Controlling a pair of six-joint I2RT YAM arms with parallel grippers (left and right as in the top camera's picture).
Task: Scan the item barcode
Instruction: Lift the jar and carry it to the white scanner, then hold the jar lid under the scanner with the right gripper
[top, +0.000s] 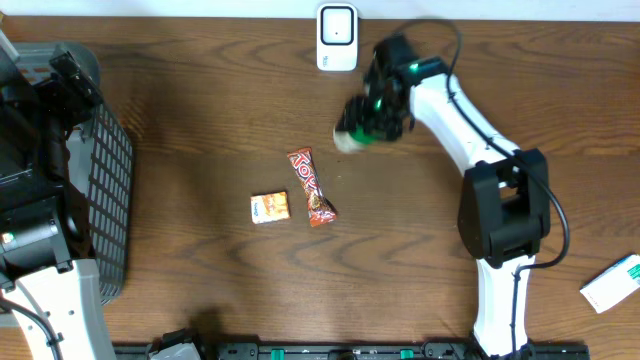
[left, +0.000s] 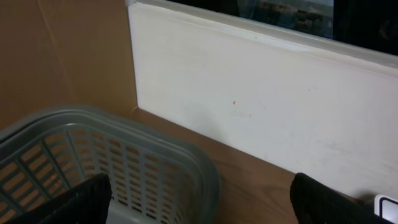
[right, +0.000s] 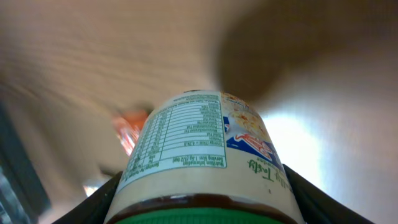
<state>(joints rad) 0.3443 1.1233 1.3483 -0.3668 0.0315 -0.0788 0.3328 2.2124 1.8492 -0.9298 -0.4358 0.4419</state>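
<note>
- Green-capped bottle (right: 199, 155) with a cream label sits clamped between the 2 fingers (right: 99, 205) of the right pincer (right: 205, 214), cap end nearest the wrist and the body pointing away from it.
- From overhead, the right pincer (top: 375, 112) holds the bottle (top: 350, 137) in the air above the brown wooden table (top: 200, 120). The white scanner (top: 337, 38) stands near, just past the pincer toward the table's far edge.
- The step in hand looks like presenting the bottle to the scanner: it is lifted and brought close, but apart from the scanner.
- The label side toward the wrist camera shows a nutrition panel. No barcode shows there, so I cannot tell which way it faces.
- The next move probably calls for rolling the wrist until the barcode faces the scanner's window, then holding steady in front of it.
- The left pincer (left: 202, 208) stands with its fingers wide apart and nothing between them, over the rim of the grey basket (left: 155, 162), well away from the bottle.
- Behind the right pincer, nearer mid-table, lie 1 candy bar (top: 311, 187) and 1 small orange packet (top: 269, 207). A white box (top: 612, 285) lies far off by its arm's base.
</note>
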